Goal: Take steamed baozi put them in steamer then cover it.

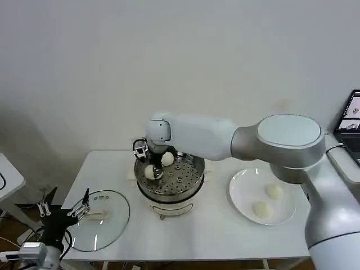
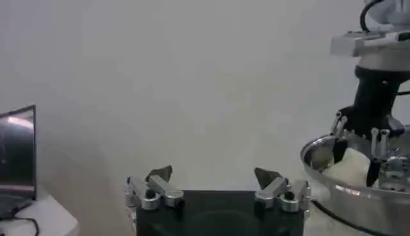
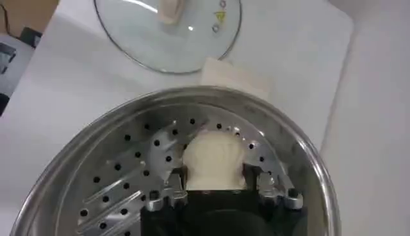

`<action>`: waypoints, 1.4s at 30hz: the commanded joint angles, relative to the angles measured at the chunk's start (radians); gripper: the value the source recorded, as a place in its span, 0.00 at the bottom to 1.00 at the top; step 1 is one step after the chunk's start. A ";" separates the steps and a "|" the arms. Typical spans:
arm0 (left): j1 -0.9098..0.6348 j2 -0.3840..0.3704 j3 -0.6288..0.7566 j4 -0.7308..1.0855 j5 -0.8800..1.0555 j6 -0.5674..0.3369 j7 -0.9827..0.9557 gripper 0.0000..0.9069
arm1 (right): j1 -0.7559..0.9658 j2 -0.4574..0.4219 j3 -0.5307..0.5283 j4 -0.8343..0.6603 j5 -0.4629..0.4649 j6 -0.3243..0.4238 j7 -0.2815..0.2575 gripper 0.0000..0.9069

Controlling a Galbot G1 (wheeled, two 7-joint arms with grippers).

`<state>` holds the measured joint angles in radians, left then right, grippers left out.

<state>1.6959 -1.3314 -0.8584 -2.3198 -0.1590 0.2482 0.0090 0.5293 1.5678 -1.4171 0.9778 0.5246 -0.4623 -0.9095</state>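
A: Where is the right gripper (image 1: pixel 151 169) now?

B: It is down inside the steamer (image 1: pixel 194 181), on the side nearest the cover (image 1: pixel 112 211). Its fingers are squeezed on one baozi (image 3: pixel 213 160), one finger on each side of the bun.

A: Is that bun sitting on the tray yet?

B: It looks very close to the tray with holes (image 3: pixel 128 186), maybe touching. I can't tell for sure.

A: Are other buns in the steamer?

B: Yes, one more bun (image 1: pixel 167 158) sits in there, just beside the gripper, farther from the cover.

A: And the rest?

B: Two buns (image 1: pixel 274 192) wait on the white plate (image 1: pixel 239 194), on the far side of the steamer from the cover.

A: So how should it do this step well?

B: I think it should let the bun rest flat on the tray first. Then spread the fingers slowly, so the soft bun doesn't stick or roll. Then go straight up, so it doesn't bump the other bun or the shiny rim.

A: What is the left gripper (image 2: pixel 218 190) doing?

B: It waits high up by the cover, away from the steamer. Its fingers are spread apart and hold nothing.

A: Where is the cover?

B: It lies flat on the table (image 1: pixel 214 230), near the steamer, handle up.
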 commanded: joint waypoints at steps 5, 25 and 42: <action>0.003 0.001 -0.002 -0.001 -0.001 0.000 0.000 1.00 | -0.006 0.005 -0.004 -0.006 -0.003 0.013 0.006 0.97; 0.004 0.021 0.004 -0.011 -0.002 0.016 0.001 1.00 | 0.222 -0.351 -0.013 0.281 0.015 0.075 0.005 1.00; 0.001 0.055 0.046 -0.018 0.017 0.036 0.002 1.00 | 0.275 -1.088 -0.091 0.584 -0.336 0.252 -0.152 1.00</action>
<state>1.6944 -1.2836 -0.8294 -2.3322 -0.1517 0.2824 0.0103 0.7909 0.9431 -1.4748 1.3751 0.4276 -0.3418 -0.9508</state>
